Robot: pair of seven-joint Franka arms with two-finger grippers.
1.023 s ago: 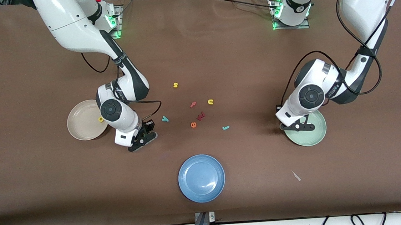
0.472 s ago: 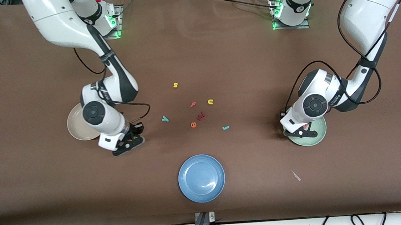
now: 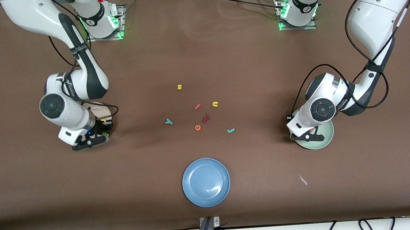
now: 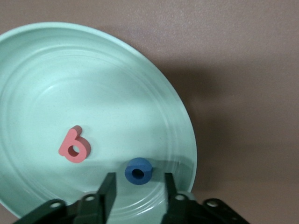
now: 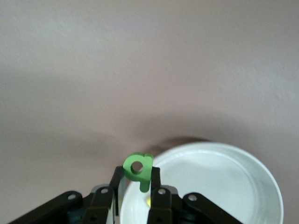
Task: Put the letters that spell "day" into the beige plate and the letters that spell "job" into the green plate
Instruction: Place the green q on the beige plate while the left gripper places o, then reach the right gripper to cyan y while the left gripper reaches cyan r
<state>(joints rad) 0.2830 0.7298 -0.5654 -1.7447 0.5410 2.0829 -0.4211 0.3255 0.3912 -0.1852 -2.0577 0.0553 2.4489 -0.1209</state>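
My left gripper (image 4: 138,179) stands open low over the green plate (image 4: 42,74), toward the left arm's end of the table (image 3: 322,139). The blue o (image 4: 138,171) lies loose on the plate just ahead of its fingertips, beside the pinkish-red b (image 4: 74,145). My right gripper (image 5: 137,176) is shut on the green a (image 5: 138,169) over the rim of the beige plate (image 5: 224,182), which the right arm mostly hides in the front view (image 3: 99,109). The yellow d (image 3: 105,120) lies in that plate. The teal y (image 3: 169,122) and teal j (image 3: 230,130) lie mid-table.
Other letters lie mid-table: a yellow s (image 3: 179,87), pink f (image 3: 197,106), yellow u (image 3: 215,104), dark red w (image 3: 206,118) and orange e (image 3: 198,127). A blue plate (image 3: 206,182) sits nearer the front camera. A white scrap (image 3: 302,179) lies beside it.
The right arm has swung from beside the teal y over to the beige plate, carrying the green a. The left gripper has opened and let the blue o go onto the green plate.
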